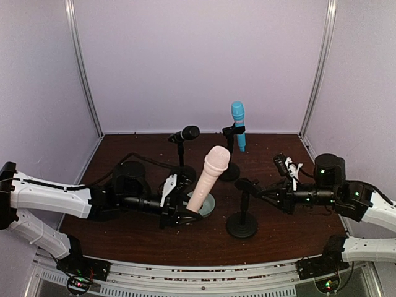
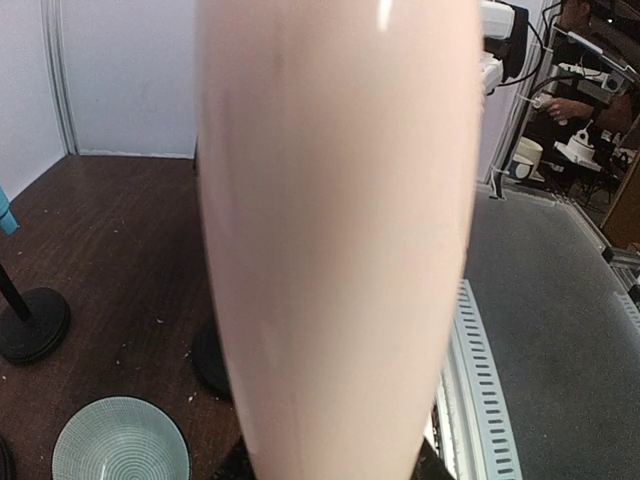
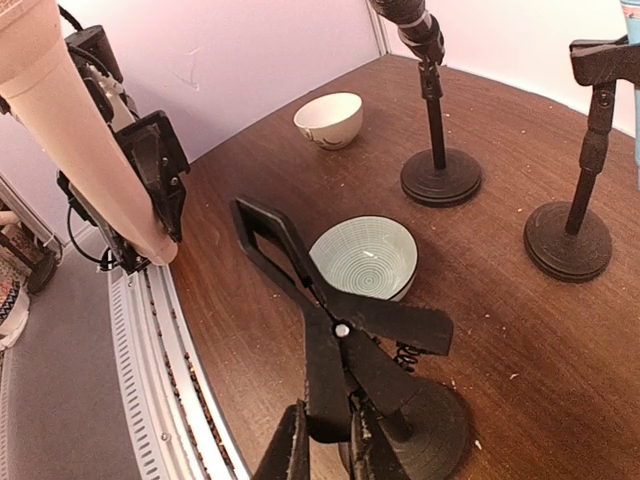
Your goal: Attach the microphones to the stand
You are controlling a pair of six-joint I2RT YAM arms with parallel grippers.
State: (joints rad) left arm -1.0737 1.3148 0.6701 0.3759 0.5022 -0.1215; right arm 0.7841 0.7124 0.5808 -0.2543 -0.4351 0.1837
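Left gripper is pinching the pink microphone by its lower end, just to the left of the empty stand. It is holding the microphone tilted, with the head leaning up and toward that stand. In the left wrist view the pink body is filling the middle of the frame from top to bottom. A teal bowl is sitting under the gripped end, also left of the empty stand.

Behind the empty stand and to its left, the black microphone is already resting in its own holder. Directly behind it, the light blue microphone is standing upright in another.

Atop the empty stand, the clip is being squeezed by the right gripper. The fingers are pressing together on the clip's tail, and its two arms are standing spread.

Judging from this, the last microphone is being fitted: one arm is opening the holder while the other is bringing the microphone over. The next move is calling for the left arm to carry the pink handle across into the open clip. The right arm should be releasing before the handle is seated.
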